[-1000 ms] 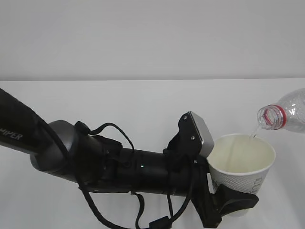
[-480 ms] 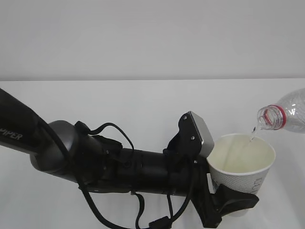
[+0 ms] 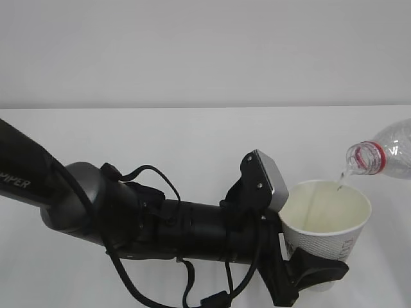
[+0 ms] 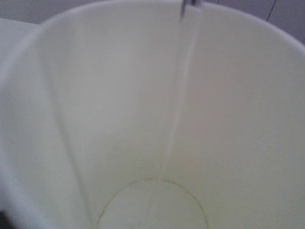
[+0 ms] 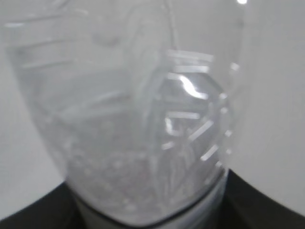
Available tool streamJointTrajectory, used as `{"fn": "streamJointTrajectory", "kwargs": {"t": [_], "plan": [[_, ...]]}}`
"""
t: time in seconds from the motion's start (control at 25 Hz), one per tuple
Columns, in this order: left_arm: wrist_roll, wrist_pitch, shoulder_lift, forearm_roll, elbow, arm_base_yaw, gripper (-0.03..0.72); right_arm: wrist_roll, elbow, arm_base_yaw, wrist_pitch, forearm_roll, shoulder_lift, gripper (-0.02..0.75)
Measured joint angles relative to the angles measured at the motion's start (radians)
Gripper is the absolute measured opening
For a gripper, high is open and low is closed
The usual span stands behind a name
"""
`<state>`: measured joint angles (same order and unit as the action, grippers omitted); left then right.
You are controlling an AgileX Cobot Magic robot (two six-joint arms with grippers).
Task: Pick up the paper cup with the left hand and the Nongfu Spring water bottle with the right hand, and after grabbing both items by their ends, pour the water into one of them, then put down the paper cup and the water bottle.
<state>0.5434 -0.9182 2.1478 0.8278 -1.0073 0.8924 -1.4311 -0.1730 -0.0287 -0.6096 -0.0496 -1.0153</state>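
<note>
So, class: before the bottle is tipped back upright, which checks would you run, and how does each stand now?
1. Bottle mouth above the cup opening: ok.
2. Water stream lands inside the cup: ok.
3. Left end effector holds the cup near its base: ok.
4. Cup upright, rim level: ok.
5. Water level in the cup: cannot tell.
6. Right end effector's grip on the bottle: ok.
</note>
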Motion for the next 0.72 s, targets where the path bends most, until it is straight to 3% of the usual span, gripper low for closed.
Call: {"fn": "streamJointTrajectory", "kwargs": {"t": [0.72], "plan": [[0.0,0.0,0.0,0.0,0.0,0.0,0.545,0.0,0.0,0.0,-0.002,0.0,0.0,0.401]]}}
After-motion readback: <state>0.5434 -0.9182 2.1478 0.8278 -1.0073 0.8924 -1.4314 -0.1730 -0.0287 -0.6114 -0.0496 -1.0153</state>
